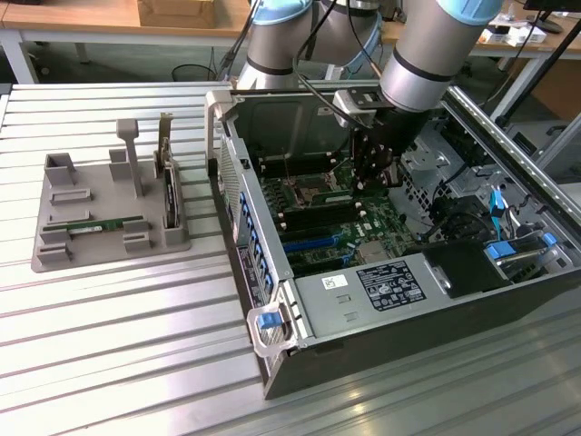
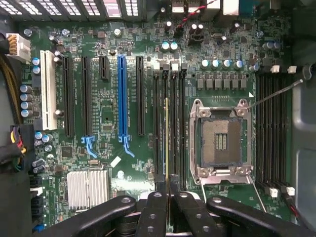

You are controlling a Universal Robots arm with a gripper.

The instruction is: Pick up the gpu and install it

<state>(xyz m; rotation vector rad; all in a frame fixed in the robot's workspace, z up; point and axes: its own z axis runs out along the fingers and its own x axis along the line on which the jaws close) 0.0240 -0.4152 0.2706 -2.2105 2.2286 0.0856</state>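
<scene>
In the wrist view my gripper [image 2: 169,191] is shut on a memory stick [image 2: 167,140], a thin green board seen edge-on between the black fingers [image 2: 157,210]. It hangs in line with the black memory slots [image 2: 170,123] beside the empty processor socket [image 2: 220,140]. Whether its lower edge touches a slot I cannot tell. In the exterior view the gripper [image 1: 375,177] reaches down into the open computer case [image 1: 272,272], over the green motherboard [image 1: 363,222].
A grey holder [image 1: 54,245] on the slatted table at the exterior view's left carries another green stick [image 1: 95,224] and an upright dark card with a metal bracket [image 1: 168,186]. The case's walls, cables and blue latches [image 1: 502,250] surround the gripper.
</scene>
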